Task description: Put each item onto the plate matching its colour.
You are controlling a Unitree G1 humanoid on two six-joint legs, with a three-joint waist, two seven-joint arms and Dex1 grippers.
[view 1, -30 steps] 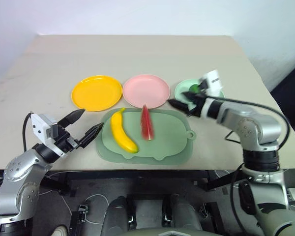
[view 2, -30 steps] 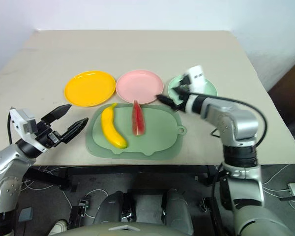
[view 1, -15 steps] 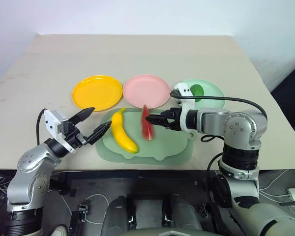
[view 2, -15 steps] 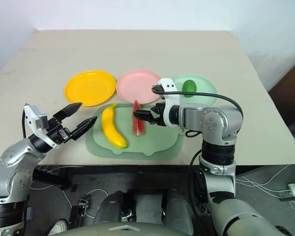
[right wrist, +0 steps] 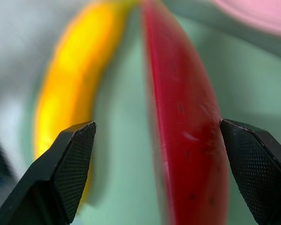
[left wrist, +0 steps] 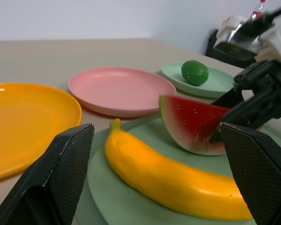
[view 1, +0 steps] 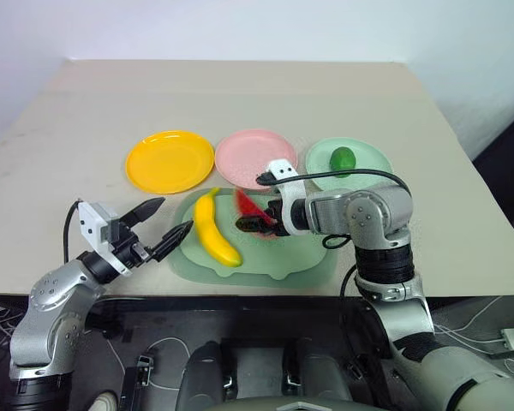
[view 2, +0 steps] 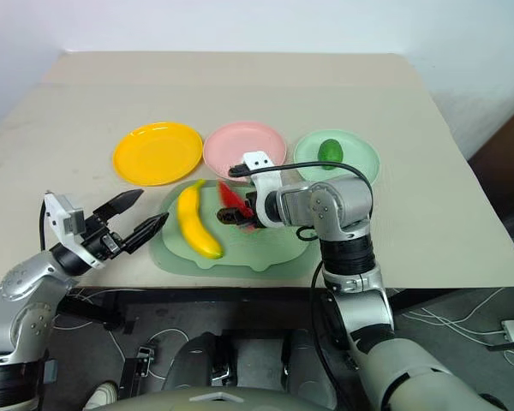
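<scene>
The right gripper [view 1: 250, 224] has its jaws spread wide, one on each side of the watermelon wedge [view 1: 250, 208], not pinching it. Its arm bends in from the right and tips down over the tray [view 1: 313, 257]. The banana [view 1: 212, 232] lies just beside the wedge on the tray.

The left gripper [view 1: 161, 228] has spread jaws too, holding nothing. It points level at the tray near the counter's [view 1: 86, 111] front edge.

The green fruit [view 1: 343, 158] sits on the green plate [view 1: 367, 157]. The pink plate [view 1: 248, 154] and yellow plate [view 1: 169, 161] are bare.

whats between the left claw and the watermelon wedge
The banana lies between the left claw and the watermelon wedge, lengthwise on the pale-green tray. The left eye view shows it, as does the left wrist view.
</scene>
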